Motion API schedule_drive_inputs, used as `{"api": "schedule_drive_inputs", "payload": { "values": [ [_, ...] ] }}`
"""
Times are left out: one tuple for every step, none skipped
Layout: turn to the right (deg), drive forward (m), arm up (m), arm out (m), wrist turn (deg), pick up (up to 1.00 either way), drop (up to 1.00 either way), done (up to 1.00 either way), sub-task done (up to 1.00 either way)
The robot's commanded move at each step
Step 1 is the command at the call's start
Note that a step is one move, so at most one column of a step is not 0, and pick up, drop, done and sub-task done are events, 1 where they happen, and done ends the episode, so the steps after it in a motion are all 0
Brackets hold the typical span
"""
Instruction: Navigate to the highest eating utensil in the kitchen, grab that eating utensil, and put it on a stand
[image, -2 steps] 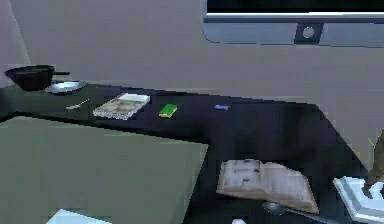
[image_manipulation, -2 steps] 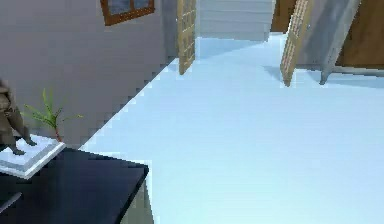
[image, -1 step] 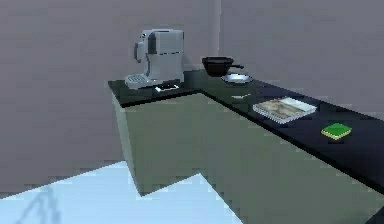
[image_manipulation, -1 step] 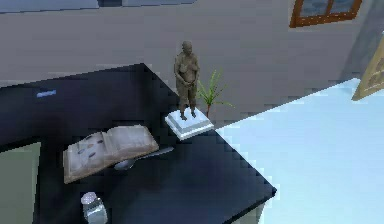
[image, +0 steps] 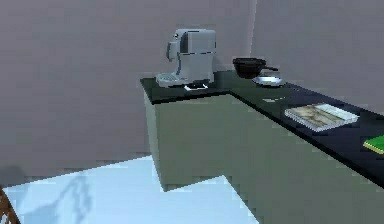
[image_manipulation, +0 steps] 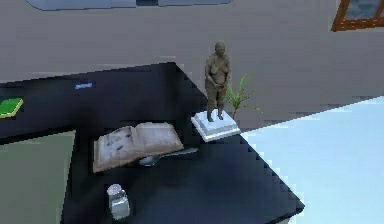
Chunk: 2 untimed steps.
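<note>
Silvery metal is glinting on the dark surface (image_manipulation: 205, 190) in the arm side view: a thin spoon-like utensil (image_manipulation: 170, 156) is lying flat there, its rounded end tucking against the lower edge of an open book (image_manipulation: 133, 145) and its handle pointing toward three o'clock. That is looking like the eating utensil the task is asking for, though these views are not settling whether it is the highest one in the kitchen. A brown statue (image_manipulation: 218, 75) on a white base (image_manipulation: 216, 127) is standing near it at about two o'clock, and a small shaker (image_manipulation: 120, 202) is sitting apart from it, between seven and eight o'clock. By my reading, the robot is lining itself up alongside for the grab. Doing this well is meaning stopping the wheels so the arm's reach is running straight onto the handle's free stretch, between book and base, and coming down low, since so flat a thing is offering little to hold. The risk is lying in nudging the book's pages or clipping the base. The pincer's state is something I cannot tell here.
</note>
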Motion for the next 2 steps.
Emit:
{"api": "schedule_drive_inputs", "payload": {
  "values": [
    [0.0, 0.0, 0.5, 0.0, 0.0, 0.0, 0.0, 0.0, 0.0],
    [0.0, 0.0, 0.38, 0.0, 0.0, 0.0, 0.0, 0.0, 0.0]
  ]
}}
